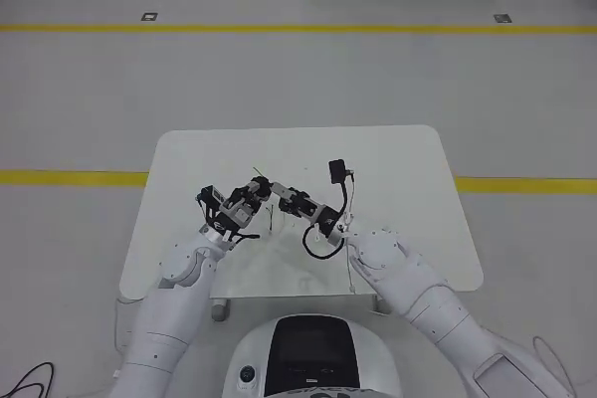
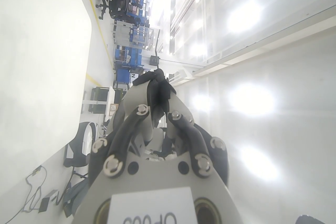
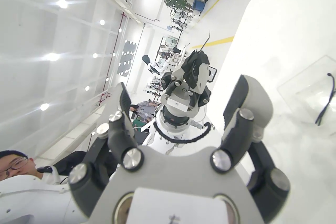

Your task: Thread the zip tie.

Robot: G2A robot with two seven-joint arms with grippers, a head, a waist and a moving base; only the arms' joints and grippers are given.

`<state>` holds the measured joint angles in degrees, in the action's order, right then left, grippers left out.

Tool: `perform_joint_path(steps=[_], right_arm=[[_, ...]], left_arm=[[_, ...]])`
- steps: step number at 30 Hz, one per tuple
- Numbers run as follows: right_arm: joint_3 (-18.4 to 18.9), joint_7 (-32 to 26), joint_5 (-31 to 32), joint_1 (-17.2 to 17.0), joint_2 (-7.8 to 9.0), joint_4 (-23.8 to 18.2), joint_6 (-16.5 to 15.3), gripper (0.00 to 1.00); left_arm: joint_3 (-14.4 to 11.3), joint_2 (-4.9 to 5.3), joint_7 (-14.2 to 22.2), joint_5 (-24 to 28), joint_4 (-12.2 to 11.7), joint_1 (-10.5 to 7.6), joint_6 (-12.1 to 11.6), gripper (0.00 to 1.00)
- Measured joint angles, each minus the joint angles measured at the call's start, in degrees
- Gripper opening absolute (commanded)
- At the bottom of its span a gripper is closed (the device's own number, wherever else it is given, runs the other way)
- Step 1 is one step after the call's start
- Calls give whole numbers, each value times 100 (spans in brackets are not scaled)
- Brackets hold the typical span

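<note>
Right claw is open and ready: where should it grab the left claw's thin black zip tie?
Probably the bare tail of the thin black zip tie jutting past the shut left claw, approached head-on by the right claw; only one end is hidden inside its grip.

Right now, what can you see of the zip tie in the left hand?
The zip tie is a thin, dark strip, plastic by its look, slightly kinked. The left hand is shut on one end; the rest pokes out beyond it into the air. The open right hand faces it, apart.
</note>
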<state>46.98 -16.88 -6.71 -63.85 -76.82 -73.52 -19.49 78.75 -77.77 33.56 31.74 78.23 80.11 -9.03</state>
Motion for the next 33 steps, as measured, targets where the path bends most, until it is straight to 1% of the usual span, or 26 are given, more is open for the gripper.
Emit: perform_joint_path(steps=[3, 4, 9, 11, 13, 22, 33], right_arm=[[-10, 134, 66, -4, -39, 20, 0, 25], [-10, 165, 82, -8, -49, 26, 0, 20], [-9, 222, 188, -36, -94, 55, 1, 17], [6, 238, 209, -52, -109, 68, 1, 12], [23, 236, 222, -66, -119, 71, 1, 11], [138, 157, 282, -162, -149, 42, 1, 16], [167, 162, 295, -145, -230, 112, 1, 15]], left_arm=[[0, 0, 0, 0, 0, 0, 0, 0], [0, 0, 0, 0, 0, 0, 0, 0], [0, 0, 0, 0, 0, 0, 0, 0], [0, 0, 0, 0, 0, 0, 0, 0], [0, 0, 0, 0, 0, 0, 0, 0], [0, 0, 0, 0, 0, 0, 0, 0], [0, 0, 0, 0, 0, 0, 0, 0]])
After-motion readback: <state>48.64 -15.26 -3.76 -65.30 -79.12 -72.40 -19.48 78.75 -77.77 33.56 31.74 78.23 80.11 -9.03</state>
